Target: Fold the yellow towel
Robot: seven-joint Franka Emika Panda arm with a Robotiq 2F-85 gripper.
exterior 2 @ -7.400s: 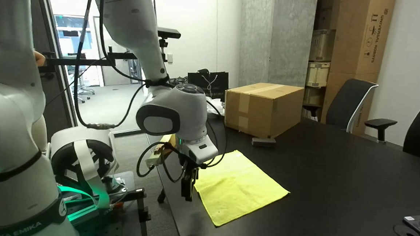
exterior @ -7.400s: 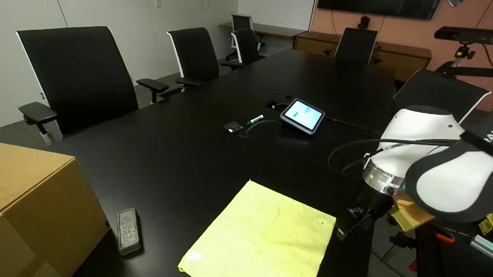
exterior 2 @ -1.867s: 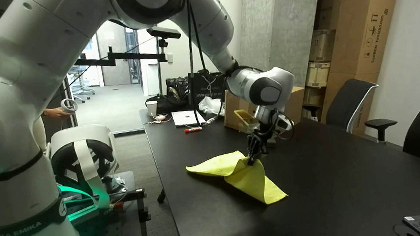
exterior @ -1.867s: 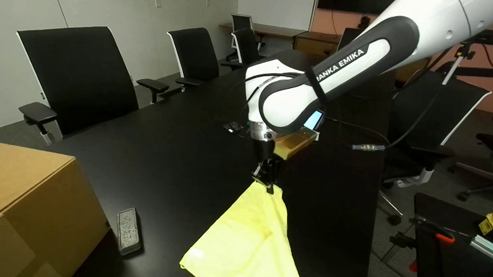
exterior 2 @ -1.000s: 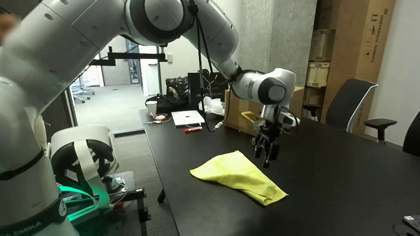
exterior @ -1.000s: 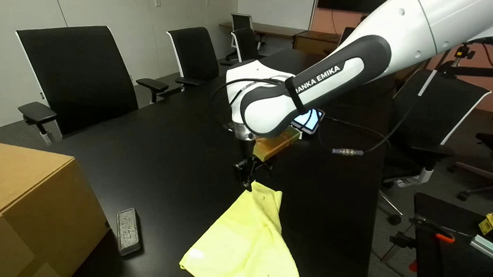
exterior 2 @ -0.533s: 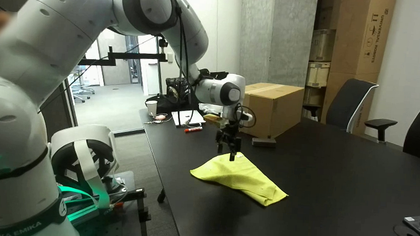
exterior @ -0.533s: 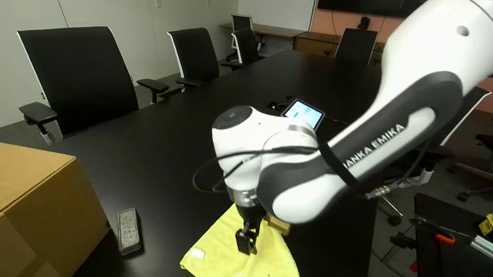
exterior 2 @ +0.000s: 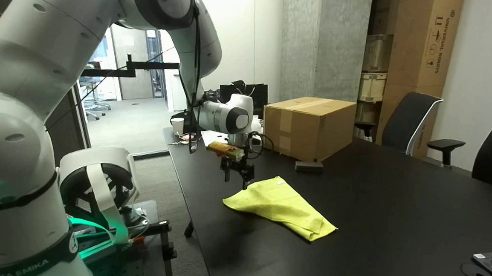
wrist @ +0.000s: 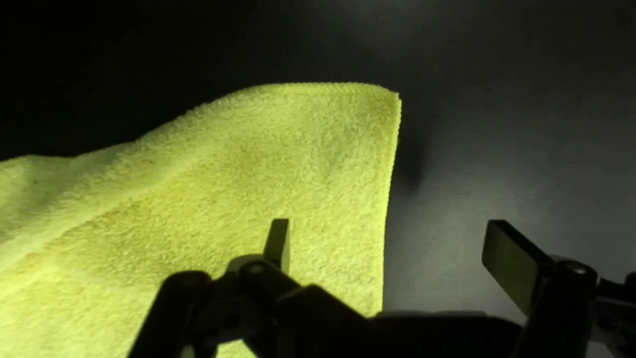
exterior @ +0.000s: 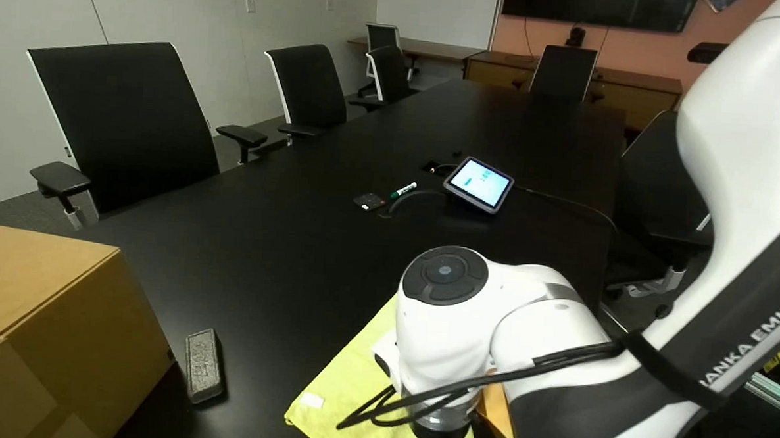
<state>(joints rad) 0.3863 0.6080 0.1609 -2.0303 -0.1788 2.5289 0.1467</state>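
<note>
The yellow towel [exterior 2: 280, 206] lies on the dark table with one part folded over, making a roughly triangular shape with a wrinkled folded edge. In an exterior view the arm covers much of the towel [exterior: 333, 388]. My gripper [exterior 2: 236, 182] is open and empty above the towel's end nearest the robot base. In the wrist view a towel corner [wrist: 318, 164] lies ahead of the open gripper [wrist: 387, 243]. The left finger is over the cloth and the right finger is over bare table. The fingers look apart from the cloth.
A cardboard box [exterior 2: 302, 128] and a grey eraser [exterior 2: 308, 166] stand beyond the towel. A tablet [exterior: 479, 185], a green marker [exterior: 404, 190] and a small black remote [exterior: 368, 201] lie farther along the table. A white cup [exterior 2: 177, 126] stands near the table's edge.
The towel was flat at first. My gripper carried one corner across it and let go, leaving a fold. Since then the gripper has moved back toward the robot base's side and spread open.
</note>
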